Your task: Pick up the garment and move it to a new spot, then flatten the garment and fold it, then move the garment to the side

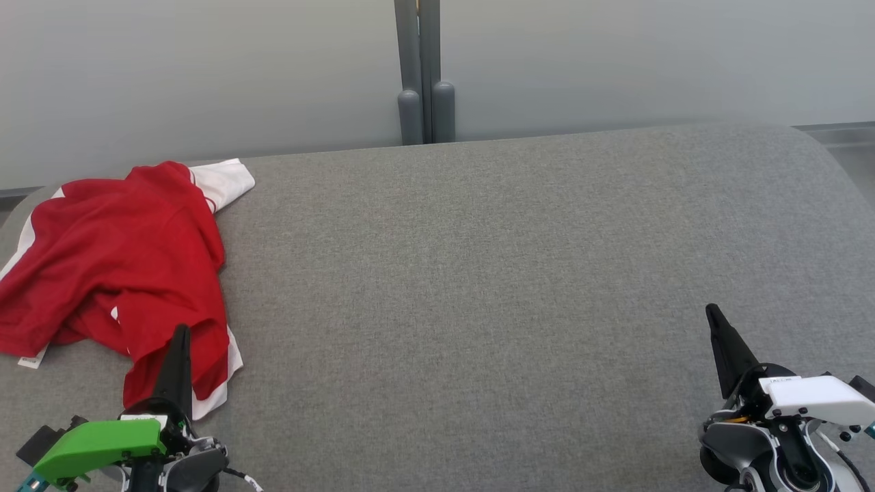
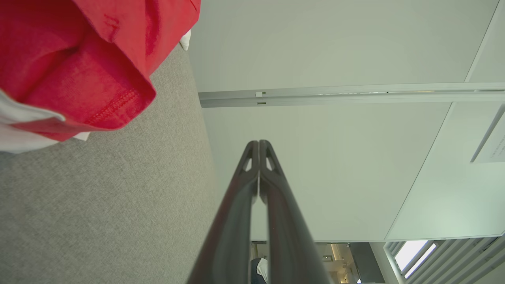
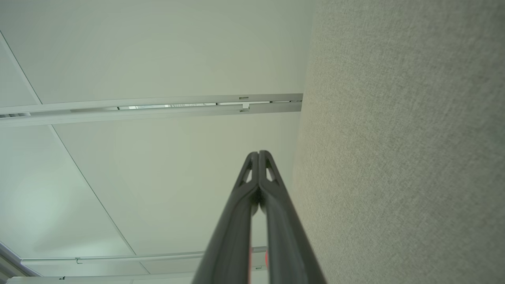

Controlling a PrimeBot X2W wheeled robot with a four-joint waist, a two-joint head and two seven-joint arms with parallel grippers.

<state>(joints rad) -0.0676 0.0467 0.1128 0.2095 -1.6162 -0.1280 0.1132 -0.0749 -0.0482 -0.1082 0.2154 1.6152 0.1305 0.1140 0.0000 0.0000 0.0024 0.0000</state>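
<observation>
The bunched red and white cloth shirt point(image 1: 116, 260) lay at the left of the grey fabric surface point(image 1: 478, 273), likely soft, light, best pinched by an edge, while the left gripper point(image 1: 182, 331) and right gripper point(image 1: 712, 311) had empty jaws pressed together.

No readable text, faint print on wall notice point(image 2: 492, 149), too small to read

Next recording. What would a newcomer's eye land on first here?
A crumpled red and white garment, heaped at the far left of the grey fabric surface, stands out against it. The left gripper sits by the garment's near edge, fingers shut on nothing. The right gripper rests at the lower right, also shut and empty.
</observation>
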